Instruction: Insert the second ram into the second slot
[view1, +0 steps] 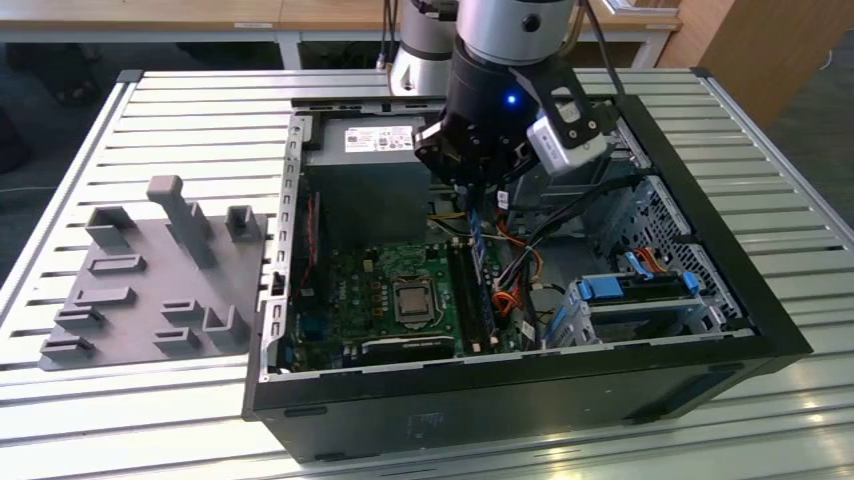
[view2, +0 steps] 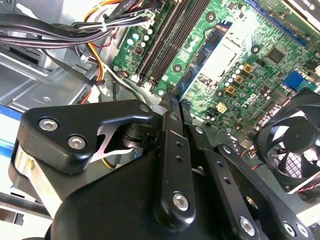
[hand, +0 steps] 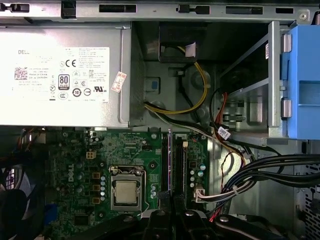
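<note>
Your hand (view2: 174, 102) grips the second ram (view1: 475, 240) edge-on above the slots (hand: 174, 160). Keep it square and press evenly.

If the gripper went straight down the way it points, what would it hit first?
The second ram in the gripper would probably reach the memory slots on the motherboard first; depth is unclear.

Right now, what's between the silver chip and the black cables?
The long ram slots on the green board, seen in the first wrist view.
</note>
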